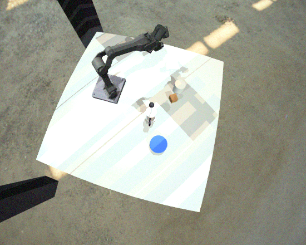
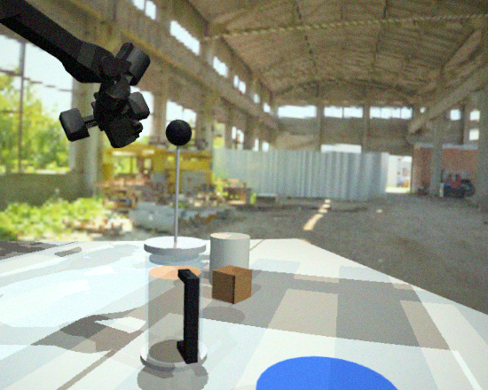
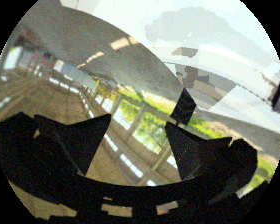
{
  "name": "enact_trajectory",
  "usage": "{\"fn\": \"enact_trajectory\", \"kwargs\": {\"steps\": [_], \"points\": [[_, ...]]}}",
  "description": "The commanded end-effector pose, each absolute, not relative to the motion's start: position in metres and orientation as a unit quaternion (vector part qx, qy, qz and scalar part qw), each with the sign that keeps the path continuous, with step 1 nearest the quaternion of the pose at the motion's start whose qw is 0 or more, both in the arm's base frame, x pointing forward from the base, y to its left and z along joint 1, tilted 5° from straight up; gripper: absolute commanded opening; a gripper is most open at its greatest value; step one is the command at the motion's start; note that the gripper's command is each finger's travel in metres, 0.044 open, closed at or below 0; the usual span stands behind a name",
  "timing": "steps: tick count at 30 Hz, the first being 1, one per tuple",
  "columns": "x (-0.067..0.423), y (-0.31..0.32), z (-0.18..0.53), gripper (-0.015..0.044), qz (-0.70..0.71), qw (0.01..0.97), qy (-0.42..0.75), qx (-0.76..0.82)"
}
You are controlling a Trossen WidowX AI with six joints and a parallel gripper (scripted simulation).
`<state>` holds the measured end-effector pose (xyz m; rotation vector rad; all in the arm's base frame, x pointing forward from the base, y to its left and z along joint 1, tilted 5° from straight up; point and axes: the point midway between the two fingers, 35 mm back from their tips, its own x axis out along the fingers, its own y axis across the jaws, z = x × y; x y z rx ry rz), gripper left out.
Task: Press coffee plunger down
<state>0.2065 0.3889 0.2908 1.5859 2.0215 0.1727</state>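
Pincer: gripper (image 2: pixel 100 123) spread wide with nothing between its fingers, held high in the air on the end of the dark arm (image 1: pixel 123 48).
Pincer position: in the top view it sits over the far edge of the worktop (image 1: pixel 82 145), about midway along it, well apart from the press.
Wrist view: two dark fingers stand apart against hall and sky, tilted; no part of the press lies between them.
Task object: coffee press (image 2: pixel 174 306), a clear glass cylinder with a black handle, upright near the middle of the worktop.
Plunger: black ball knob (image 2: pixel 178 132) on a thin rod (image 2: pixel 176 195), raised to its full height; the round lid (image 2: pixel 175 245) sits above the glass rim.
Pincer to knob: in the exterior view they look level and near each other, but the top view shows them well apart.
Other items: pale cylinder (image 2: pixel 229 254) and small brown cube (image 2: pixel 232 284) towards the right edge, beyond the press; blue disc (image 1: pixel 158 145) on the near side of it.
Progress: none of the pressing appears done; the plunger looks untouched.
What is left: bring the pincer to the knob, push straight down to the bottom without shifting the press, then let go.
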Motion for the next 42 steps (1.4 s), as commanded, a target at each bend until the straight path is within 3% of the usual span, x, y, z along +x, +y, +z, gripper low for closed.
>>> {"fn": "enact_trajectory", "kwargs": {"steps": [1,5,14,23,30,37,42], "points": [[0.209,0.387,0.291,0.0426,0.068,0.285,0.75,0.593],[0.234,0.362,0.299,0.044,0.111,0.359,0.699,0.608],[0.307,0.236,0.324,0.044,0.174,0.662,0.469,0.558],[0.323,0.12,0.34,0.044,0.11,0.857,0.31,0.396],[0.305,0.033,0.349,0.044,0.008,0.946,0.235,0.221],[0.26,-0.043,0.355,0.044,-0.116,0.969,0.216,0.028],[0.254,-0.051,0.347,0.044,-0.13,0.967,0.217,0.006]]}}
